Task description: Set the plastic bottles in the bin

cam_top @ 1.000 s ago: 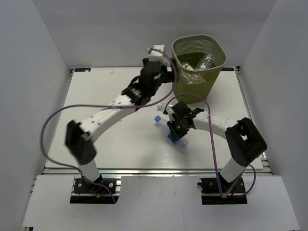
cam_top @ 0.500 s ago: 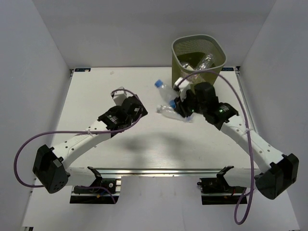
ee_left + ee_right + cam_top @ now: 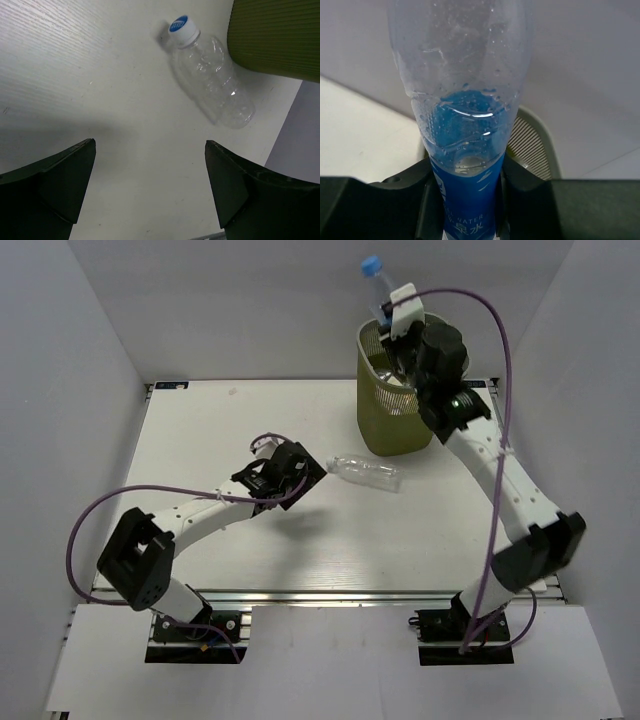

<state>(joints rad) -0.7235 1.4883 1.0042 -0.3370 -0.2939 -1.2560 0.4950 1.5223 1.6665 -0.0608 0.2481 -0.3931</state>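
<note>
My right gripper point(image 3: 398, 316) is shut on a blue-capped, blue-labelled plastic bottle point(image 3: 376, 282) and holds it upright above the back rim of the olive-green mesh bin point(image 3: 392, 432). In the right wrist view the bottle's blue label point(image 3: 466, 200) sits clamped between the black fingers, with the bin's rim point(image 3: 536, 145) behind it. A second clear bottle point(image 3: 366, 472) with a blue-and-white cap lies on the table in front of the bin. My left gripper point(image 3: 303, 476) stands open just left of its cap. In the left wrist view this bottle point(image 3: 211, 75) lies ahead of the wide-apart gripper point(image 3: 150, 187).
The bin's green wall point(image 3: 275, 40) stands right beside the lying bottle. Clear plastic shows inside the bin point(image 3: 385, 375). White walls close in the table at the back and sides. The right arm's purple cable point(image 3: 500, 390) loops high over the bin.
My right arm has lifted the blue-labelled bottle from the table up over the bin. My left arm drew back from the bin and now faces the lying bottle.
</note>
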